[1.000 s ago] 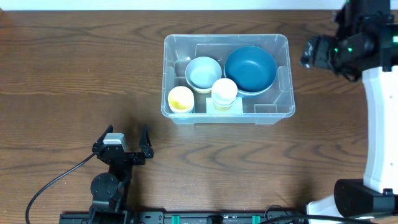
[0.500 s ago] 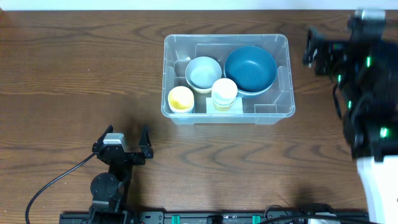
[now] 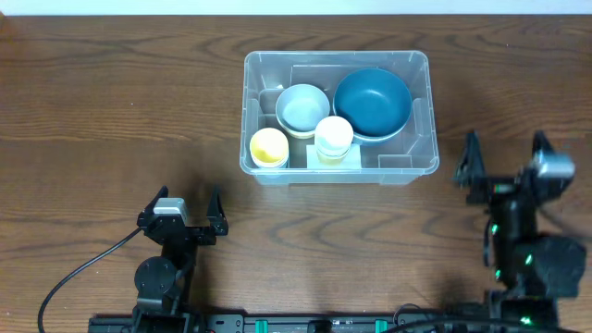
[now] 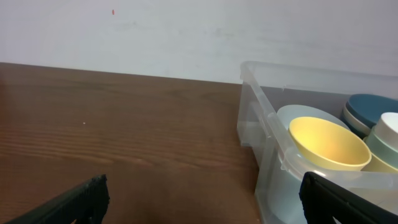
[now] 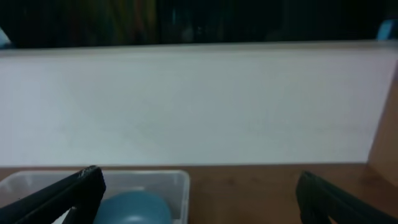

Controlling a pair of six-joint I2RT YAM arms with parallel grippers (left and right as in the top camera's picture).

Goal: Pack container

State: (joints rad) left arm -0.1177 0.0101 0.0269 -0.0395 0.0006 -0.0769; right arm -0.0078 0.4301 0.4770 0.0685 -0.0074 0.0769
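Packing stage: container (image 3: pixel 407 159) at mid-desk (image 3: pixel 111 111); dark blue bowl (image 3: pixel 372 102), pale blue bowl (image 3: pixel 302 106), yellow cup (image 3: pixel 269 146) and white cup (image 3: pixel 334 134) crowded inside to fit.
Left gripper (image 3: pixel 182 208): jaws wide apart, empty, parked well clear.
Right gripper (image 3: pixel 506 159): jaws spread, empty, beside the container; loading judged complete.

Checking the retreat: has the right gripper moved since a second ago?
Yes: right gripper drew back, but is still beside the container.

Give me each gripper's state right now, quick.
Left gripper: jaws open, holding nothing.
Right gripper: jaws open, holding nothing.
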